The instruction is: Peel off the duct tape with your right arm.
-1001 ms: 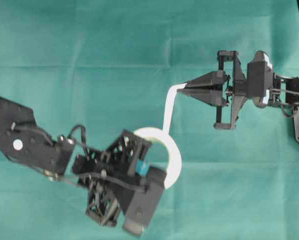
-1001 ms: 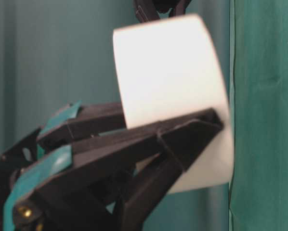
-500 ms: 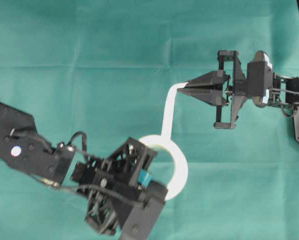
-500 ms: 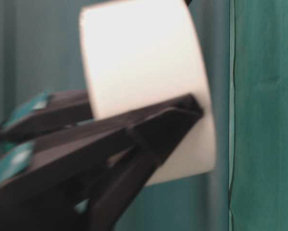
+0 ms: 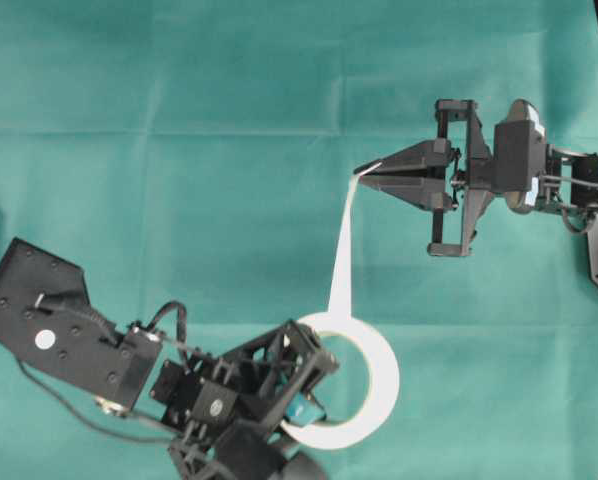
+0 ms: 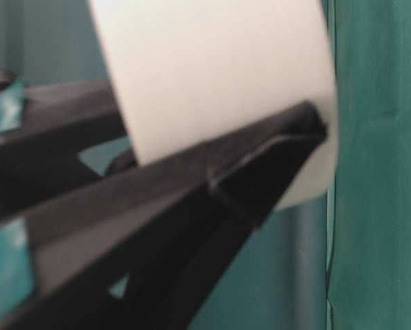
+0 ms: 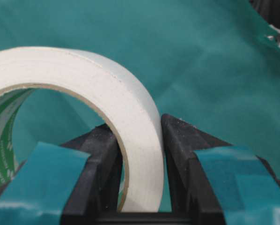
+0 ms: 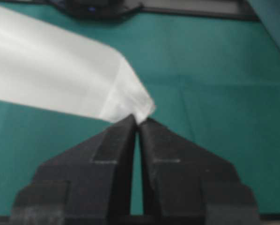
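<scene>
- The right gripper (image 5: 364,172), with plain black pointed fingers (image 8: 116,140), is pinched closed on the tip of the peeled strip (image 5: 342,250).
- That white strip runs taut from there down to the duct tape (image 5: 377,385) roll.
- The left gripper (image 7: 140,154), with teal-patched fingers (image 7: 224,173), clamps the roll's wall, one finger inside the green-printed core.
- Roll sits low and centre over the green cloth (image 5: 179,150).

Hidden and cropped items, all views
Duct tape (image 6: 212,75): blurred, top cut off in table-level view; roll's 8 o'clock arc hidden under left gripper (image 5: 301,392) overhead; wrist view crops roll's 9 o'clock side.
</scene>
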Tool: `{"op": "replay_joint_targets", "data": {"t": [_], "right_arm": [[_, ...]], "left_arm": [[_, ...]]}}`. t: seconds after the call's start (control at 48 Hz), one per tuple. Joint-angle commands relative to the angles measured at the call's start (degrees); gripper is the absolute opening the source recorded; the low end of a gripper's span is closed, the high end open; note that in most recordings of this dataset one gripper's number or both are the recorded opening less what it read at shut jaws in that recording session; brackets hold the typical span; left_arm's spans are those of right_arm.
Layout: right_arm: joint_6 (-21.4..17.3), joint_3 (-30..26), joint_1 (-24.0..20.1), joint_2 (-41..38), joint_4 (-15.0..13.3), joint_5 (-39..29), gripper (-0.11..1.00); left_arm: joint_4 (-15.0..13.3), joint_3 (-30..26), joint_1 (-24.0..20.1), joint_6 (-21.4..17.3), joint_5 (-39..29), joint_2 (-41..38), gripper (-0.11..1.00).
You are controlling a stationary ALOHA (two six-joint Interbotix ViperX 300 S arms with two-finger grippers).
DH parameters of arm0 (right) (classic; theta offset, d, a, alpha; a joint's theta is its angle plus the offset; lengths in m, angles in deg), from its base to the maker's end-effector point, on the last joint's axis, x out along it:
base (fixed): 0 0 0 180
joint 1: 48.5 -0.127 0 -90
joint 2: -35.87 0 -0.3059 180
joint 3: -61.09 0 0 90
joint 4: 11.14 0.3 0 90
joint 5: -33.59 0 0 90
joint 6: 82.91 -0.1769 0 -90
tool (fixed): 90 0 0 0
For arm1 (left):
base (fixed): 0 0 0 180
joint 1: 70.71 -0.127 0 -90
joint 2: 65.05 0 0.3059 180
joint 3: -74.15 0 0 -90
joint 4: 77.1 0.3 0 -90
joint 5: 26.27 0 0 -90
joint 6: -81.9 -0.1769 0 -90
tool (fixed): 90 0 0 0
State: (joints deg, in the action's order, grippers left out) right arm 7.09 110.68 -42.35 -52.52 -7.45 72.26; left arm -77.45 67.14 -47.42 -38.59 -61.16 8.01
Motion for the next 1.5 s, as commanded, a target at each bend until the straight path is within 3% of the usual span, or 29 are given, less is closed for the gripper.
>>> {"op": "replay_joint_targets", "data": {"t": [0.0, 0.167, 0.313, 1.105, 1.48], "right_arm": [[-0.2, -0.3, 1.8, 0.2, 0.5, 0.1, -0.09], [-0.2, -0.4, 1.8, -0.1, 0.5, 0.1, -0.09], [-0.2, -0.3, 1.8, -0.4, 0.5, 0.0, -0.09], [-0.1, -0.3, 1.8, -0.3, 0.4, 0.1, -0.09], [-0.2, 1.2, 1.8, 3.8, 0.2, 0.0, -0.09]], "left_arm": [[-0.4, -2.4, 3.2, -3.1, 0.6, 1.3, 0.22], [-0.5, -1.9, 3.6, -8.3, 0.7, 1.1, 0.22], [-0.4, -1.9, 3.8, -9.8, 0.8, 1.1, 0.22], [-0.4, 0.6, 1.4, -9.0, 1.3, 2.2, 0.22], [-0.4, 4.6, -3.7, -4.2, 4.7, 5.9, 0.22]]}}
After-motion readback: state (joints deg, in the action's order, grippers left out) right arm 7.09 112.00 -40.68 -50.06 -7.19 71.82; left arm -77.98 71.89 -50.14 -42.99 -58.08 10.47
